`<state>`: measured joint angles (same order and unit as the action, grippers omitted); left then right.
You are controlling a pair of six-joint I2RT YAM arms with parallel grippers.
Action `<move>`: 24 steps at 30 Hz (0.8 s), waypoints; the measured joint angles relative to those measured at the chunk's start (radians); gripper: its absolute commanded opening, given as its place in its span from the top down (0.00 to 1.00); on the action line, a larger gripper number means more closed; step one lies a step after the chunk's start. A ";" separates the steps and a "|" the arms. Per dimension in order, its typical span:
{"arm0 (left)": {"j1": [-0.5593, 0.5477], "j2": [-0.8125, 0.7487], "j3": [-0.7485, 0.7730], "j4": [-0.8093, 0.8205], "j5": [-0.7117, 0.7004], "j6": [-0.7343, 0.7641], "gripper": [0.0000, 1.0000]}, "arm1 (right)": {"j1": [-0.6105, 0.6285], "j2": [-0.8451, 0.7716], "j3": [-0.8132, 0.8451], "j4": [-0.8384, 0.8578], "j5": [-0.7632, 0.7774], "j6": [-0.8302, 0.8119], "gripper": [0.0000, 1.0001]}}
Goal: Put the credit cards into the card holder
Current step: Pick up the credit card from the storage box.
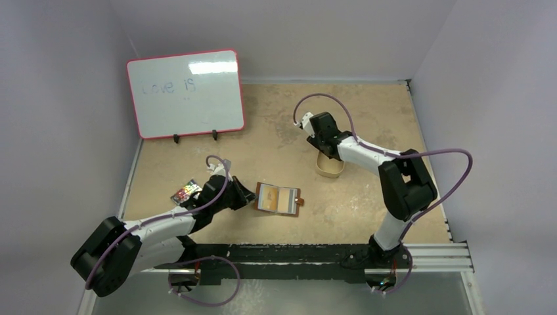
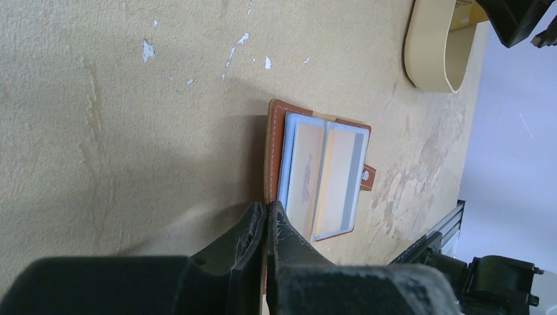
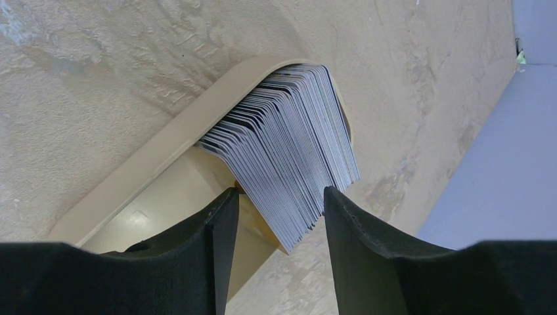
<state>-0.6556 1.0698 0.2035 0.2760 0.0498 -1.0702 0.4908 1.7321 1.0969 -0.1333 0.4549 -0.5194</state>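
Note:
The brown leather card holder [image 1: 279, 199] lies open on the table's middle; in the left wrist view [image 2: 274, 141] pale card faces show in its slots, one with a grey stripe [image 2: 355, 172]. My left gripper [image 1: 245, 195] is at its left edge, jaws shut with the leather edge pinched between the fingertips [image 2: 266, 209]. A thick stack of pale grey credit cards [image 3: 289, 157] stands on edge in a tan oval tin [image 3: 151, 164]. My right gripper [image 3: 281, 197] is open just above the tin [image 1: 330, 168], its fingers on either side of the stack's near corner.
A whiteboard with a red frame [image 1: 186, 92] stands at the back left. A small multicoloured object [image 1: 186, 191] lies beside the left arm. A black rail [image 1: 295, 252] runs along the near edge. Walls close in on the table's left, back and right.

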 measured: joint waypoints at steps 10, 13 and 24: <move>0.000 0.000 0.000 0.000 0.000 0.000 1.00 | 0.000 0.009 -0.005 0.008 0.003 -0.006 0.46; 0.000 0.000 0.000 0.000 0.000 0.000 1.00 | 0.002 0.009 -0.010 0.013 0.007 -0.009 0.47; 0.000 0.000 0.000 0.000 0.000 0.000 1.00 | 0.001 0.009 -0.013 0.014 0.037 -0.013 0.55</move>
<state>-0.6556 1.0695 0.2035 0.2760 0.0494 -1.0706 0.4915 1.7412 1.0843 -0.1192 0.4915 -0.5320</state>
